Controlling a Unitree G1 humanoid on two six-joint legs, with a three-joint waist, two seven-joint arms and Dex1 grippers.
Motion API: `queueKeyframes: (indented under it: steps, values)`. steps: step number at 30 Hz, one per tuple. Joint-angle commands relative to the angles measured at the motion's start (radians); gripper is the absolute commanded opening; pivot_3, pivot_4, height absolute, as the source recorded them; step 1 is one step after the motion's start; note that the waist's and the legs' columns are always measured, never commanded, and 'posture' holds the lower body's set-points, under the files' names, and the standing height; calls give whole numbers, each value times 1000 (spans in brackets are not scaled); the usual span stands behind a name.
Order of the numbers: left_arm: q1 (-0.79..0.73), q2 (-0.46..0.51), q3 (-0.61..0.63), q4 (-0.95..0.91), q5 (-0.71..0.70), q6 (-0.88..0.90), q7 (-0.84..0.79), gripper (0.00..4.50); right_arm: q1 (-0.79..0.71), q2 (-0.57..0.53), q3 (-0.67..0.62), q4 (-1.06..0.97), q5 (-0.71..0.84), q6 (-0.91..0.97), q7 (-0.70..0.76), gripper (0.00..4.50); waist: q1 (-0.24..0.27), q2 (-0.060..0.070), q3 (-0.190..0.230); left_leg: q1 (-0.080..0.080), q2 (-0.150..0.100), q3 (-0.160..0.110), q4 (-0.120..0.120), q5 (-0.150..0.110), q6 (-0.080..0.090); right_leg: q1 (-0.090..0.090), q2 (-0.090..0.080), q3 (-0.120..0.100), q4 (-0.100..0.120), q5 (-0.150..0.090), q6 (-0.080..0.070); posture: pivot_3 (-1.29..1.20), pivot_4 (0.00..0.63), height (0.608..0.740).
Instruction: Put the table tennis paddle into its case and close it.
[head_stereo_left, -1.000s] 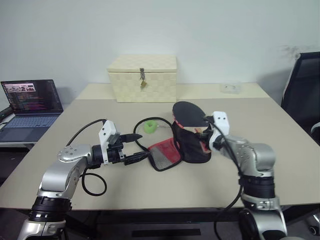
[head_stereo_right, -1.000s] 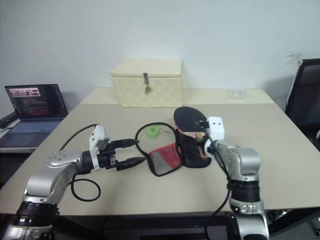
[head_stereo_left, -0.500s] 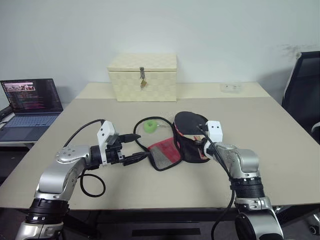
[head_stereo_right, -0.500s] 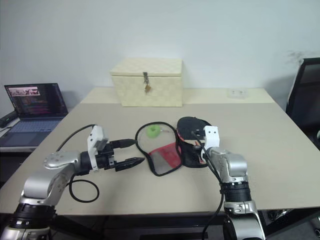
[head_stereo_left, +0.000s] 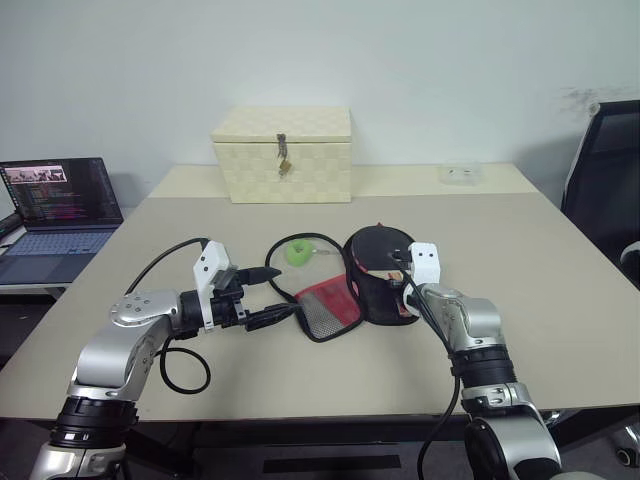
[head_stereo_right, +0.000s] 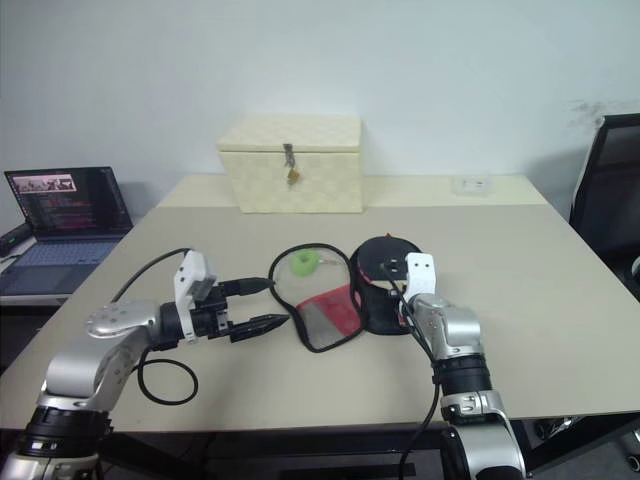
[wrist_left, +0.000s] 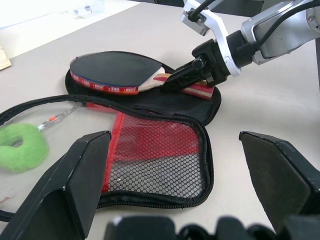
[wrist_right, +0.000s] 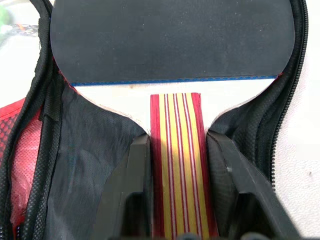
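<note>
The table tennis paddle, black-faced with a red-striped wooden handle, lies flat inside the open half of the case at the middle of the table. The case's red mesh flap is folded out to the left. Its green pompom pull rests beside the zip. My right gripper has one finger close against each side of the handle. A short way left of the flap, my left gripper hovers wide open with nothing in it.
A cream woven box with a metal latch stands at the back of the table. An open laptop sits on a side surface at the left. A black chair stands at the right. A small clear object lies at the back right.
My right gripper has sunk and gone left with the paddle. The paddle was tilted up above the case and now lies flat in it. The left arm has kept still.
</note>
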Motion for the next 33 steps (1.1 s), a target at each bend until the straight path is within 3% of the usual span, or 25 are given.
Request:
queueKeyframes:
  steps: [1, 5, 8, 11, 14, 18, 24, 25, 33]
  values:
    - [-4, 12, 24, -23, -7, -9, 11, 4500, -4, 9, 26, -105, 8, 7, 12, 3053, 0, 0, 0, 0, 0, 0, 0, 0, 0, 0, 0, 0, 0, 0, 0, 0, 150, 740]
    - [1, 5, 29, -9, -5, -8, 32, 4500, 34, -29, 128, -269, 25, 80, 102, 4479, -2, 0, 0, 0, 0, 0, 0, 0, 0, 0, 0, 0, 1, 0, 0, 0, 150, 740]
    - [12, 10, 37, 45, 31, -29, 69, 4500, 96, -169, 169, -533, 166, 170, 319, 4479, 1, 0, 0, 0, 0, -1, 0, 0, 0, 0, 0, 0, 1, 0, 0, 0, 150, 740]
    - [11, 26, 22, 130, 102, -82, 106, 4500, 132, -311, 140, -668, 268, 211, 459, 4479, 5, 0, 0, -1, -1, -1, 1, 0, 0, 0, 0, -1, -1, 0, 0, 0, 150, 740]
    - [-16, 24, -4, 247, 198, -169, 160, 3929, 153, -430, 128, -708, 313, 199, 556, 4500, 9, -1, -1, 1, 0, -2, 1, 0, 0, 2, 0, -2, -1, 0, 0, 0, 150, 740]
    - [-75, 6, -45, 381, 253, -211, 158, 2490, 176, -550, 123, -699, 315, 141, 638, 4500, 12, -1, -1, 1, 0, -2, 1, 0, 0, 2, 0, -2, -1, 0, 0, 0, 150, 740]
    - [-201, -53, -99, 592, 335, -285, 189, 219, 176, -606, 112, -739, 376, 123, 722, 4500, 14, -1, -1, 0, -1, -1, 1, 0, 0, 2, 0, -2, -1, 0, 0, 0, 150, 740]
    - [-221, -66, -105, 620, 346, -299, 195, 24, 176, -608, 113, -740, 378, 121, 723, 4500, 15, -1, -1, 0, -1, -1, 1, 0, 0, 2, 0, -2, -1, 0, 0, 0, 150, 740]
    - [-382, -203, -161, 892, 428, -399, 232, 24, 170, -618, 114, -725, 364, 104, 697, 4500, 20, -2, -1, -1, -2, -2, 2, 0, 1, 2, 0, -3, -1, 0, 1, 0, 150, 740]
